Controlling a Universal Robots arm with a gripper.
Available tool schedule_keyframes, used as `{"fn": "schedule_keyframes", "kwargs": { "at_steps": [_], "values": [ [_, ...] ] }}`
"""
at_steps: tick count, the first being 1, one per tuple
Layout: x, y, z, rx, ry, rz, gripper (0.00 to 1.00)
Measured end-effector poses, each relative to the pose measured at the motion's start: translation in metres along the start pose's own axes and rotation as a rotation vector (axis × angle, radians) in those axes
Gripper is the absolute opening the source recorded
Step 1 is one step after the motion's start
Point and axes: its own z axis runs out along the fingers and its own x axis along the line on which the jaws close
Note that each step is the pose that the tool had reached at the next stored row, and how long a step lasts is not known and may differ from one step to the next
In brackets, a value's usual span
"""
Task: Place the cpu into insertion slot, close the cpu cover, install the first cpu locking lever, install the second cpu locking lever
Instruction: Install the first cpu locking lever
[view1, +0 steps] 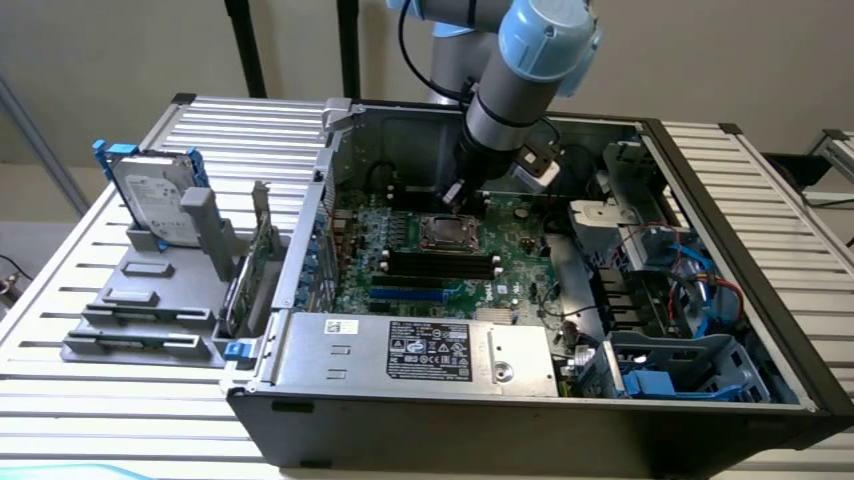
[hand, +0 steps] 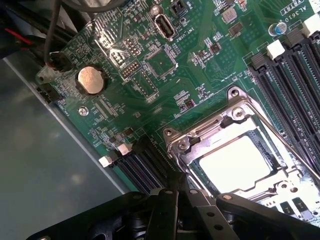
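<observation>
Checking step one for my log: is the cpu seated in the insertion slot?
Yes, the cpu's pale face lies flat inside the insertion slot, framed by the cpu cover.

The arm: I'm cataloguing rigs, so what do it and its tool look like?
The arm is a round silvery-grey tube with light-blue joint caps; a black cable loops beside it. The tool is black, built of bolted link bars with silvery screw heads.

Pale square metal cpu (hand: 235, 165) lies in silver-rimmed square insertion slot (view1: 447, 232) on green motherboard (view1: 521, 255), grey power-supply box (view1: 334, 350) nearer the exterior camera.
</observation>
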Motion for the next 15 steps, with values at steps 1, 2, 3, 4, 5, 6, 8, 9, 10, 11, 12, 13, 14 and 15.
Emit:
{"fn": "schedule_keyframes", "kwargs": {
  "at_steps": [1,2,3,4,5,6,8,9,10,11,12,13,14,15],
  "values": [
    [-0.0002,0.0002,0.0001,0.0009,0.0013,-0.001,0.11],
    [-0.0004,0.0004,0.0003,0.0017,0.0029,-0.002,0.11],
    [-0.0007,0.0006,0.0005,0.0028,0.0047,-0.003,0.11],
    [-0.0009,0.0008,0.0005,0.0040,0.0068,-0.003,0.11],
    [-0.0011,0.0009,0.0004,0.0051,0.0082,-0.003,0.11],
    [-0.0011,0.0009,0.0004,0.0058,0.0093,-0.004,0.11],
    [-0.0009,0.0008,0.0001,0.0069,0.0111,-0.004,0.11],
    [-0.0006,0.0005,-0.0007,0.0077,0.0125,-0.004,0.11],
    [-0.0005,0.0001,-0.0021,0.0076,0.0121,-0.004,0.11],
    [-0.0005,-0.0004,-0.0037,0.0075,0.0118,-0.004,0.11],
    [-0.0006,-0.0012,-0.0050,0.0075,0.0116,-0.004,0.11],
    [-0.0011,-0.0021,-0.0058,0.0076,0.0117,-0.004,0.11],
    [-0.0019,-0.0035,-0.0062,0.0076,0.0115,-0.004,0.11],
    [-0.0028,-0.0048,-0.0064,0.0076,0.0115,-0.005,0.11]
  ]
}}
